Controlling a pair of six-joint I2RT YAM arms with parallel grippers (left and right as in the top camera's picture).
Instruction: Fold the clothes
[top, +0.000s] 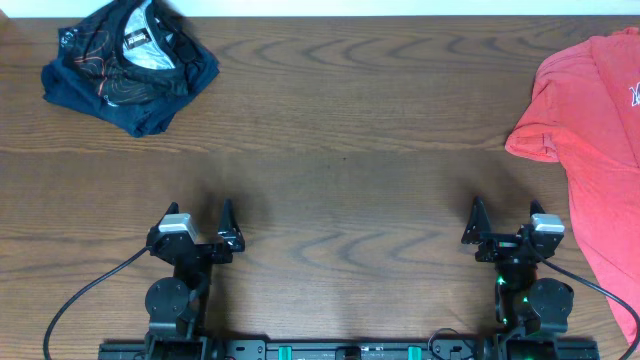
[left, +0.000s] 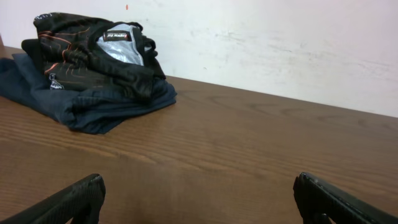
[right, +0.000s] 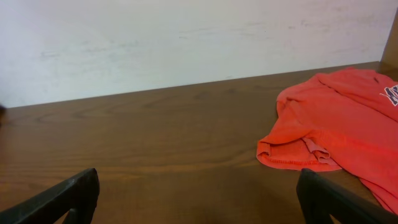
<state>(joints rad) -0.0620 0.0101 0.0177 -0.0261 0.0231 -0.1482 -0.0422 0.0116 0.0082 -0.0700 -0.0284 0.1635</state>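
Note:
The clothes, a coral-red T-shirt (top: 596, 120) with white lettering at its right side, lie spread at the table's right edge and run out of the overhead view. One sleeve (right: 297, 152) points left toward the table's middle. My right gripper (top: 507, 222) stands open near the front edge, just left of the shirt's lower part, with nothing between its fingers (right: 73, 196). My left gripper (top: 197, 220) is open too, at the front left and far from the shirt; in the left wrist view it (left: 199, 186) holds only bare wood between its tips.
A dark navy-black garment (top: 130, 62) with thin red lines and a grey-white panel lies bunched at the back left corner, also seen as a heap (left: 93, 68) against the white wall (left: 267, 43). Black cables (top: 85, 295) trail from both grippers at the front edge.

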